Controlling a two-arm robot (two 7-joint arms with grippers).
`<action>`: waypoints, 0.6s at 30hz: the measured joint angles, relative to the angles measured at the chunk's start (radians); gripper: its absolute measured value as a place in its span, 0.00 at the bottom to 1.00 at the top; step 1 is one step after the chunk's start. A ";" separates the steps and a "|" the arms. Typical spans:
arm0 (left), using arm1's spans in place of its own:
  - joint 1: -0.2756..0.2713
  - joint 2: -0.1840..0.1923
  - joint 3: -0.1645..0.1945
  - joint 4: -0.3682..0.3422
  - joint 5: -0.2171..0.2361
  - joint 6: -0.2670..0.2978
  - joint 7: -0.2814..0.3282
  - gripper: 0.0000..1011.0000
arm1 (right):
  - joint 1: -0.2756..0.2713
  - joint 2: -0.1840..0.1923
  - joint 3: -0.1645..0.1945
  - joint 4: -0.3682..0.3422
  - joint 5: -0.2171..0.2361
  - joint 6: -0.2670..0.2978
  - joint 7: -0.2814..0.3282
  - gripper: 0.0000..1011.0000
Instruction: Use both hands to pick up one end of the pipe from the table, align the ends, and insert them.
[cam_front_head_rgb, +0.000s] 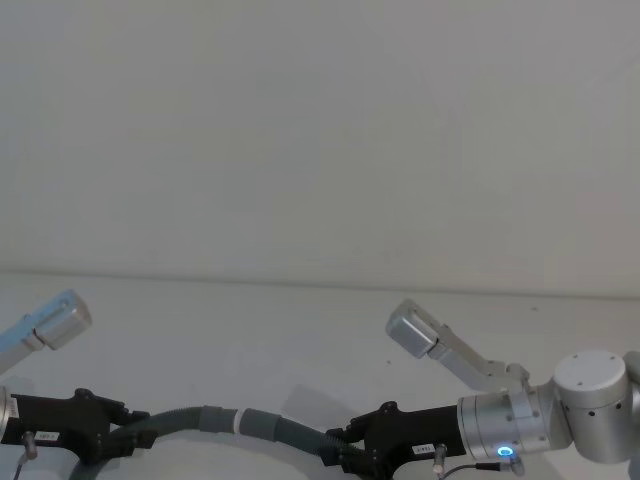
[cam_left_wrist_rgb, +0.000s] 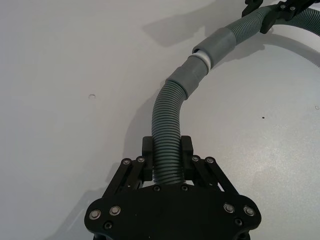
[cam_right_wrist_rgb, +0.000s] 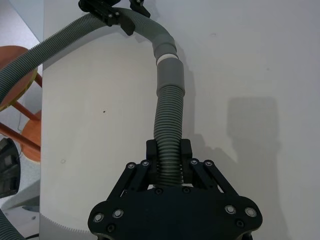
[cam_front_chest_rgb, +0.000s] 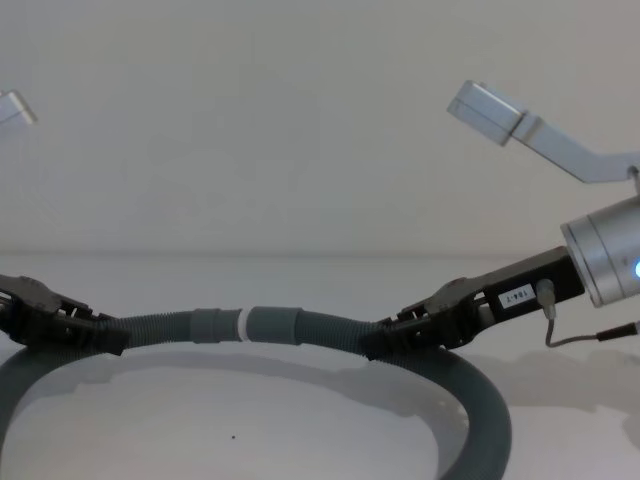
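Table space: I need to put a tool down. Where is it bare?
Free: the table between the pipe and the back wall. Crowded: the near strip, where the left end effector and right end effector hold the joined ends.

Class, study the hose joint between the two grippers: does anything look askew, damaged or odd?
Slightly. Where the two cuffs meet, a white band shows, so the tip seems not fully seated. The pipe bends a little there. No damage shows; the left gripper and right gripper clamp the corrugated hose.

Pale wall (cam_front_head_rgb: 320, 120), orange wooden stool (cam_right_wrist_rgb: 20, 117)
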 joint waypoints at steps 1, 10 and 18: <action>0.000 0.000 0.000 0.000 0.000 0.000 0.000 0.29 | 0.000 0.000 0.000 0.000 0.000 0.000 0.000 0.24; 0.000 0.000 0.000 0.000 0.000 0.000 0.000 0.29 | 0.000 0.000 0.000 0.000 0.000 0.000 0.000 0.24; 0.000 0.000 0.000 0.000 0.000 0.000 0.000 0.29 | 0.000 0.000 0.000 0.000 0.000 0.000 0.000 0.24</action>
